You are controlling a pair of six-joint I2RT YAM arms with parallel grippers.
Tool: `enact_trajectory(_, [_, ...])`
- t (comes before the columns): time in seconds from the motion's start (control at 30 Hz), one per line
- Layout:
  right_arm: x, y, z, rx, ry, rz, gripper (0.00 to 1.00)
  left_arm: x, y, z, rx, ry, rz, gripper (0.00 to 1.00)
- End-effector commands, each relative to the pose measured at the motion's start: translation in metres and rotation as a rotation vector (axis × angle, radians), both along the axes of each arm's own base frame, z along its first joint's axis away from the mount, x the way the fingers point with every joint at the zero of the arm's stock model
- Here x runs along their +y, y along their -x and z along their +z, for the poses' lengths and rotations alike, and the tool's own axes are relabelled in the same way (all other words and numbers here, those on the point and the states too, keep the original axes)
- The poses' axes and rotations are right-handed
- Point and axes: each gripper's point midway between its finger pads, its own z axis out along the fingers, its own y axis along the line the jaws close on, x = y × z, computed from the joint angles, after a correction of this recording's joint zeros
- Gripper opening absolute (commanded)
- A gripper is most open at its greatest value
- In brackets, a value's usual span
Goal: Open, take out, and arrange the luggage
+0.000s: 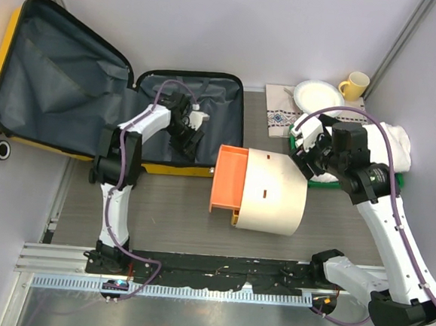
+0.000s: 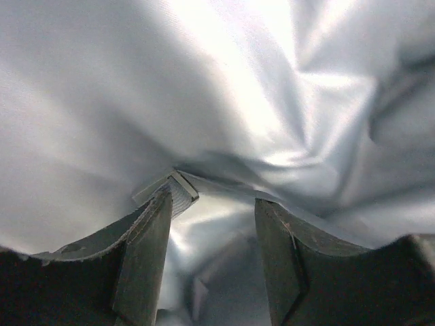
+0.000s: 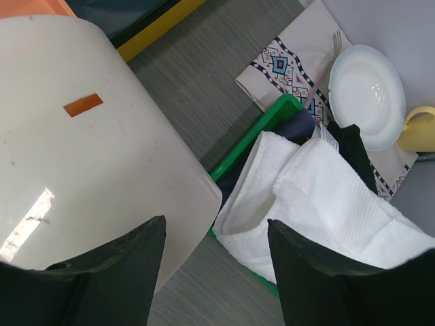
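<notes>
Since the luggage [image 1: 73, 84] lies unzipped at the table's [image 1: 161, 211] far-left corner, both halves show their dark grey lining: the lid half is tipped back toward the left wall w/ a wheel [image 1: 4, 150] at its near corner, and the other half lies flat beside it, yellow shell edge facing the arms. The left gripper [image 1: 190, 134] is down inside that flat half. In the wrist view its tips [image 2: 217, 204] are pushed against crumpled lining, jaws partway apart w/ fabric showing in the gap. Nothing is clamped across them. A small pale ribbed tab [image 2: 173, 190] sits at the tip of one finger [image 2: 146, 251]; can't tell what it belongs to.

Just right of the suitcase a big cream cylinder [image 1: 276, 194] lies on its side mid-table, orange end [image 1: 228, 179] toward the flat half, very close to its yellow edge.

The right gripper [image 1: 309, 151] hangs above the cylinder's right end – jaws wide, empty – w/ cream wall under one finger and a green tray [image 3: 272, 122] under the other [image 3: 326, 272]. The tray holds a folded white towel [image 3: 319, 197] plus some dark cloth, mostly hidden. Behind it, at the far-right, a patterned cloth [image 1: 281, 111] carries a white plate [image 1: 318, 95] and a fork [image 3: 333, 44], w/ a yellow mug [image 1: 354, 84] touching or just beside the plate.
</notes>
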Motion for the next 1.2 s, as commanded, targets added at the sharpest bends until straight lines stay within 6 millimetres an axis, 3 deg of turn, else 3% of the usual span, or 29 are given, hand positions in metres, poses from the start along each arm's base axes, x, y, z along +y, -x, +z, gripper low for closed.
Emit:
enact_trajectory(0.0, [-0.022,0.071,-0.078,0.429,0.145,0.016,0.69,0.03,-0.092,0.045,-0.305,-0.018,0.253,0.57])
enact_trajectory(0.07, [-0.023,0.072,-0.079,0.431,0.147,0.015,0.69,0.041,-0.098,0.072,-0.316,0.049,0.297,0.58])
enact_trajectory(0.1, [-0.023,0.072,-0.077,0.421,0.144,0.008,0.69,0.039,-0.095,0.099,-0.343,0.1,0.285,0.58])
enact_trajectory(0.17, [-0.024,0.07,-0.075,0.404,0.137,-0.01,0.69,0.042,-0.088,0.12,-0.382,0.115,0.26,0.6])
enact_trajectory(0.2, [-0.024,0.068,-0.073,0.392,0.132,-0.019,0.7,0.036,-0.069,0.124,-0.352,0.151,0.184,0.6])
enact_trajectory(0.27, [-0.022,0.068,-0.067,0.372,0.107,-0.033,0.7,0.028,-0.039,0.152,-0.356,0.209,0.073,0.6])
enact_trajectory(0.3, [-0.021,0.068,-0.065,0.37,0.096,-0.031,0.7,0.02,-0.011,0.154,-0.277,0.271,0.027,0.59])
enact_trajectory(0.33, [-0.02,0.071,-0.061,0.354,0.086,-0.029,0.7,0.017,0.006,0.173,-0.315,0.292,-0.03,0.58])
enact_trajectory(0.43, [-0.02,0.076,-0.061,0.351,0.076,-0.024,0.69,0.001,0.061,0.174,-0.235,0.335,-0.133,0.55])
enact_trajectory(0.47, [-0.021,0.079,-0.059,0.342,0.073,-0.019,0.7,-0.003,0.078,0.185,-0.261,0.346,-0.16,0.55])
enact_trajectory(0.5, [-0.021,0.08,-0.06,0.339,0.073,-0.018,0.7,-0.014,0.097,0.176,-0.228,0.352,-0.201,0.55])
enact_trajectory(0.6, [-0.021,0.087,-0.061,0.343,0.061,-0.01,0.7,-0.031,0.13,0.169,-0.201,0.353,-0.251,0.54])
enact_trajectory(0.7, [-0.017,0.094,-0.053,0.335,0.035,0.018,0.7,-0.045,0.16,0.175,-0.187,0.379,-0.364,0.56])
enact_trajectory(0.87, [-0.016,0.102,-0.045,0.326,0.029,0.047,0.68,-0.064,0.178,0.18,-0.243,0.369,-0.444,0.53])
enact_trajectory(0.9, [-0.015,0.104,-0.046,0.327,0.024,0.057,0.68,-0.077,0.181,0.18,-0.258,0.379,-0.469,0.53])
enact_trajectory(1.17, [-0.004,0.11,-0.072,0.418,0.0,0.117,0.63,-0.133,0.179,0.183,-0.345,0.413,-0.544,0.52])
